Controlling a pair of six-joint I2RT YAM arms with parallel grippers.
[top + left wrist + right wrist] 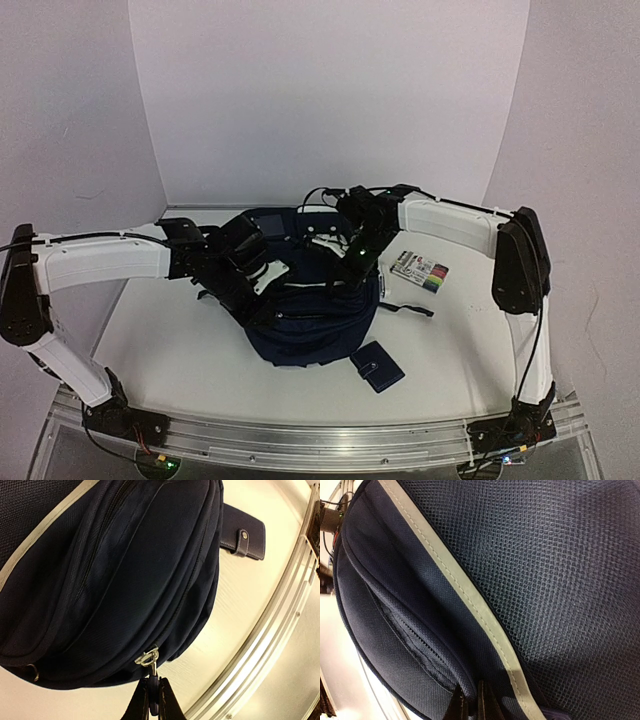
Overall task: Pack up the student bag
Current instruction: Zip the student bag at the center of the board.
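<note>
The student bag (312, 328), navy fabric, lies in the middle of the table between both arms. My left gripper (262, 284) is at its left side. In the left wrist view that gripper (152, 684) is shut on the dark pull tab hanging from a silver zipper slider (147, 657) at the bag's (115, 580) lower seam. My right gripper (362, 264) is at the bag's upper right. In the right wrist view it (469, 691) is shut on a fold of the bag's fabric (420, 630) beside a zip line, near a pale stripe (470, 600) and mesh panel (560, 560).
A small navy wallet (378, 366) with a snap tab lies on the table in front of the bag, also seen as the wallet (243, 537). A pack of coloured markers (420, 270) lies to the right. A metal rail (270, 630) runs along the table's near edge.
</note>
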